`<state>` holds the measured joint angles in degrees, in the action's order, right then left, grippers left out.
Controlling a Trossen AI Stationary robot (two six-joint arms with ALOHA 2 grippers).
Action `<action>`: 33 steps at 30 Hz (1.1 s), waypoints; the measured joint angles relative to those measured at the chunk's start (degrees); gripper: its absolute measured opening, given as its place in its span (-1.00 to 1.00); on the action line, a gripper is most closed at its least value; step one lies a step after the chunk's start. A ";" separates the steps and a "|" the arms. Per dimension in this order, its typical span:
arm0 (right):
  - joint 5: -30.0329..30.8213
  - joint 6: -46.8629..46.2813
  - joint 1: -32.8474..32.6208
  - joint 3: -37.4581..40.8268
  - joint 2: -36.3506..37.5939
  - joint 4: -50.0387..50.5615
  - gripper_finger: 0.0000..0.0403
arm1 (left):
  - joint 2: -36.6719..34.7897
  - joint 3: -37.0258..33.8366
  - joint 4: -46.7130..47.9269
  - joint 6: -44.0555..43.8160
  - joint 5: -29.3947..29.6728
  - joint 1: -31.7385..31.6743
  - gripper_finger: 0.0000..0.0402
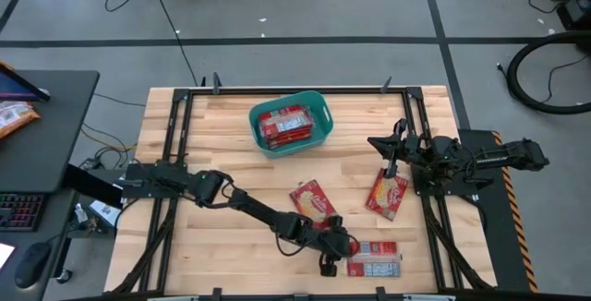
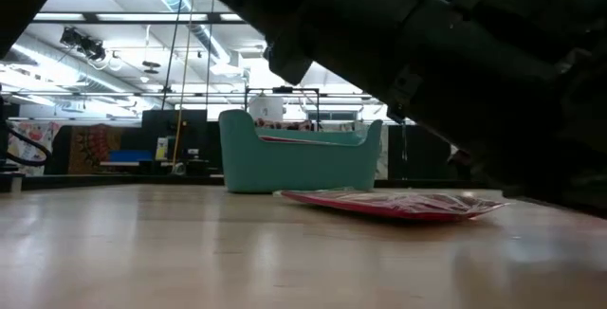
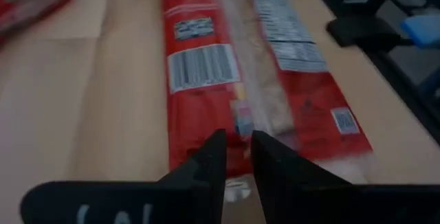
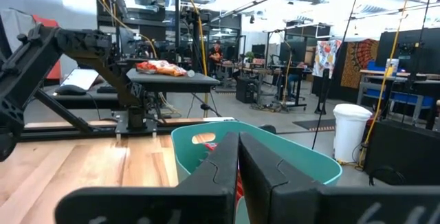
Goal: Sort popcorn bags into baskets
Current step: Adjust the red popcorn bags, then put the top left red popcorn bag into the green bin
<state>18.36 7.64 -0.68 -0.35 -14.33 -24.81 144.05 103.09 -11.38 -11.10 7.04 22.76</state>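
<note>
The teal basket (image 1: 289, 124) stands at the table's far middle with red popcorn bags (image 1: 284, 124) inside; it also shows in the low view (image 2: 299, 162) and the right wrist view (image 4: 275, 152). A bag lies face up (image 1: 312, 199) at the middle, another (image 1: 388, 193) to its right. A third bag (image 1: 371, 258) lies back up near the front edge, with its barcode and print showing in the left wrist view (image 3: 206, 66). My left gripper (image 1: 327, 260) (image 3: 238, 148) is at this bag's left end, nearly shut on it. My right gripper (image 1: 388, 150) (image 4: 238, 159) is shut and empty, right of the basket. My left gripper has the back-up bag by its near short end (image 3: 240, 124), at the middle seam, pinched between the two fingertips (image 3: 216, 148). The fingers come slanting down from the table's left, along the bag's length. The bag lies flat on the table.
Dark frame rails (image 1: 175, 153) run along the table's left and right sides. The left arm (image 1: 259, 210) lies low across the front middle and fills the upper right of the low view. Bare wood lies between the basket and the loose bags.
</note>
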 joint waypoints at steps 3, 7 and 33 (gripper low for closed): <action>-0.01 0.00 0.01 -0.01 0.00 0.02 -0.90 | 0.09 0.11 1.89 0.35 -0.27 0.02 -0.64; 0.00 -0.01 0.00 -0.01 0.00 0.04 -0.90 | -1.01 0.48 11.15 -3.76 0.76 -0.53 -0.64; 0.00 0.00 0.02 0.01 -0.02 -0.08 -0.90 | -15.80 0.04 53.17 -9.38 23.78 -1.06 -0.54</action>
<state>18.35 7.64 -0.67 -0.35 -14.35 -24.89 128.25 103.13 41.79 -20.48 30.82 21.70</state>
